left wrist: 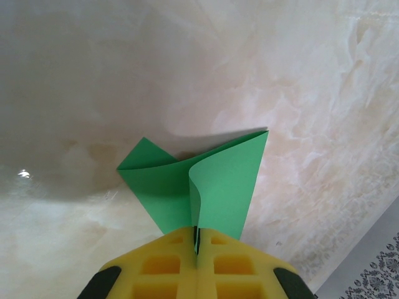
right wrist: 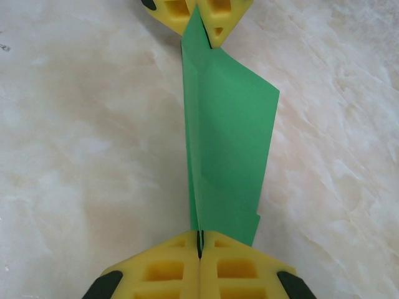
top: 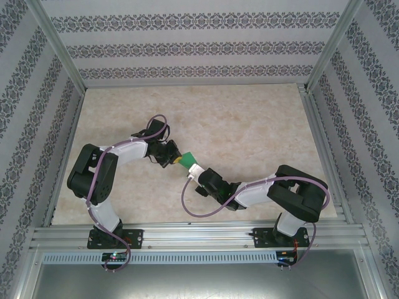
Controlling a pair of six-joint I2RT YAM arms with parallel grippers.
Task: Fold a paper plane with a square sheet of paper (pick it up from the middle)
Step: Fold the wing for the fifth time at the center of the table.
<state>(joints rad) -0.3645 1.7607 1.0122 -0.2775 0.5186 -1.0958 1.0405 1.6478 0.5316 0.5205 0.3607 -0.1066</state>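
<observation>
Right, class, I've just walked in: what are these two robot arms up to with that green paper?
Both arms are handling one green sheet of paper between them, over the marbled table. The left gripper is shut on one end and the right gripper is shut on the opposite end, so the paper spans the gap between them. It is already creased into a narrower, layered shape, but it is not yet a finished plane.

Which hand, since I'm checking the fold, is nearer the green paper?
Neither, both grip it: the left hand is shut on one end of the green paper, the right hand on the opposite end.
</observation>
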